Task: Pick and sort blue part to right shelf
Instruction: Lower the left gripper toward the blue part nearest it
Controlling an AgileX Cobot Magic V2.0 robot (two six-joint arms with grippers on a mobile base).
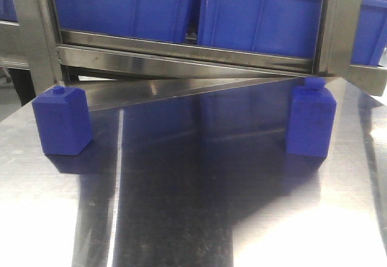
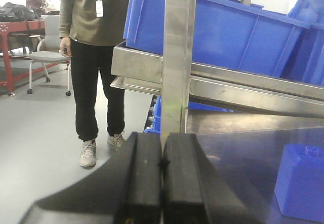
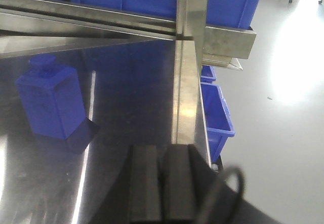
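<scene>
Standing upright on the steel desk (image 1: 181, 218), two blue parts are shown in the front view. The left blue part (image 1: 60, 121) is at the middle left of the frame and the right blue part (image 1: 311, 122) at the middle right. Each has its long axis vertical and a small cap on top. They are well apart and stand just in front of the shelf (image 1: 181, 52), which carries blue bins (image 1: 254, 13).

The left claw (image 2: 162, 168) is closed, pads touching, with nothing held. In its wrist view a part, judged to be the left blue part (image 2: 301, 188), lies at the lower right, off to the side of the claw line.

The right claw (image 3: 163, 183) is likewise closed and empty. In its wrist view a part, judged to be the right blue part (image 3: 50, 100), lies at the middle left, ahead of the claw.

Which part is meant cannot be told. As the goal is the right shelf, the right arm is judged better placed. Its claw must be opened and swung toward frame left before any approach.
</scene>
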